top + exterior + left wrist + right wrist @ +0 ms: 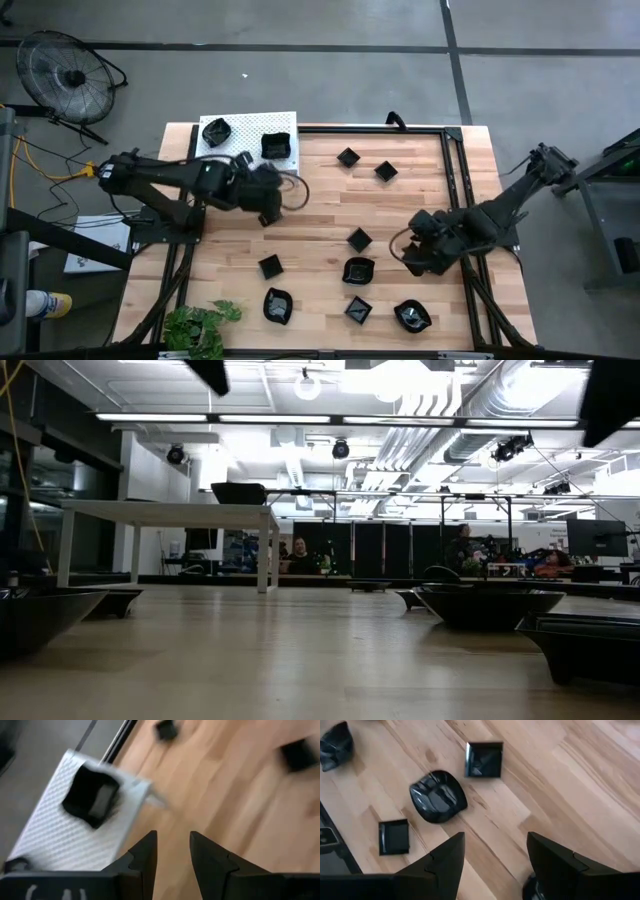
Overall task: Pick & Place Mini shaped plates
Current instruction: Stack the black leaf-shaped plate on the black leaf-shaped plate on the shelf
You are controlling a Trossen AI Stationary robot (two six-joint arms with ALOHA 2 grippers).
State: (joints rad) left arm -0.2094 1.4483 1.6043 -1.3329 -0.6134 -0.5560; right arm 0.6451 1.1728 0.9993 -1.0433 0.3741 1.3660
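Several small glossy black mini shaped plates lie flat on the wooden table, among them a square one (359, 239) and a rounded one (358, 270). Two more plates (215, 131) (276, 146) rest on a white perforated shelf (245, 125) at the far left. My left gripper (272, 212) hovers open just off the shelf's near right corner, with nothing between its fingers (172, 852). My right gripper (412, 262) hangs open over the table's near right part. In its wrist view (495, 855), a rounded plate (438, 796) and two square plates (484, 759) (394, 836) lie ahead of it.
A potted green plant (200, 325) stands at the near left edge. A black frame rail (452, 170) runs along the far and right sides of the table. A square plate lies between the two grippers (320, 215). A fan (68, 75) stands on the floor beyond the far left corner.
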